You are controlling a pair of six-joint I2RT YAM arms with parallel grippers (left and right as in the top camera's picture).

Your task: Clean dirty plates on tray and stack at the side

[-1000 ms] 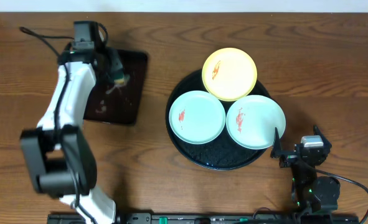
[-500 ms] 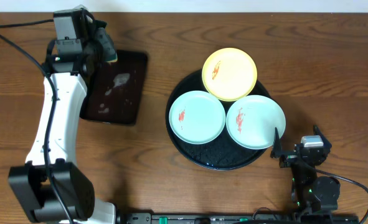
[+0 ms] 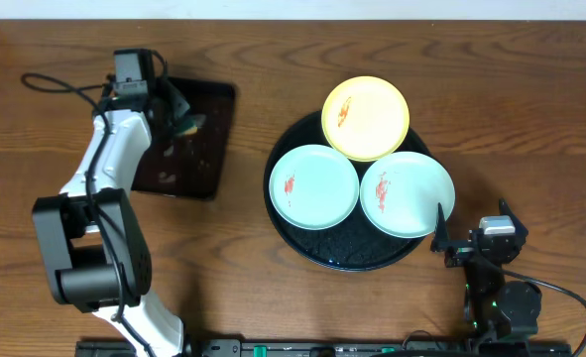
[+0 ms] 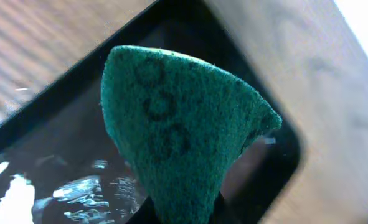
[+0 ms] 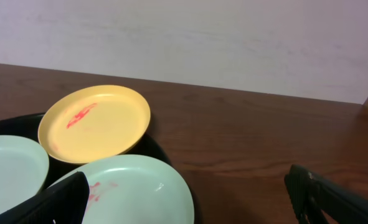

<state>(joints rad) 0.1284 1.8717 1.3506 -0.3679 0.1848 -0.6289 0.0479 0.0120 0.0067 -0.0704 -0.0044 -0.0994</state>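
Tray (image 3: pixel 342 250), round and black, right of table centre. Rectangular tray (image 3: pixel 188 164) well left, wet. Three red-smeared plates on round tray: yellow plate (image 3: pixel 366 118) overhanging far rim, mint plates (image 3: pixel 314 186) (image 3: pixel 408 194) side by side nearer. Left gripper (image 3: pixel 178 111) over rectangular tray, clenched on green sponge (image 4: pixel 177 137). Right gripper (image 3: pixel 471 226) spread wide, empty, beside round tray.

Even, soft room light on a wooden table (image 3: pixel 530 99), crisp from overhead.
Faint sheen marks the round black tray (image 3: pixel 347 248). At the left wrist, the green sponge (image 4: pixel 177 124) looms slightly soft, white glare on the wet rectangular tray (image 4: pixel 65 155), top-right corner blown out. At the right wrist, the right fingers (image 5: pixel 53 205) blur; the yellow plate (image 5: pixel 96 124) is sharp.
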